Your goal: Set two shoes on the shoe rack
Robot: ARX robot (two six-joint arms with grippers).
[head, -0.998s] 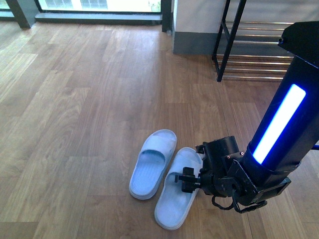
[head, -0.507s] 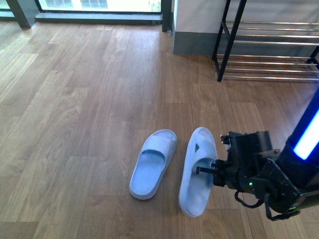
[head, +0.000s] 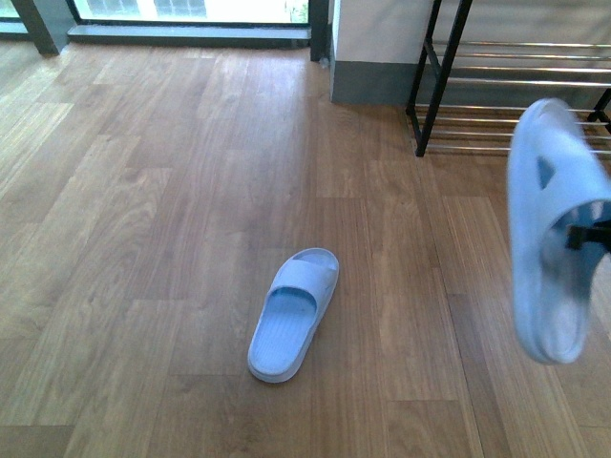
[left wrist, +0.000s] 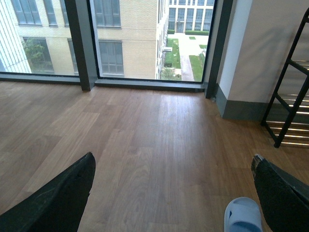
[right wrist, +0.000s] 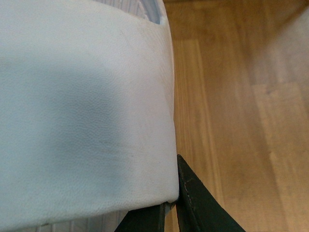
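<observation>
Right fingers pinch airborne slipper; left fingers spread | other slipper on floor

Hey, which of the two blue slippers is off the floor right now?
The slipper on the right: it hangs on edge in the right claw, near the shoe rack. The other slipper lies flat on the wood floor.

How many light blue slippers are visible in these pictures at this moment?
2. One slipper lies flat on the wooden floor, near the middle of the front view. The other slipper hangs in the air at the right edge, gripped by the right pincer.
</observation>
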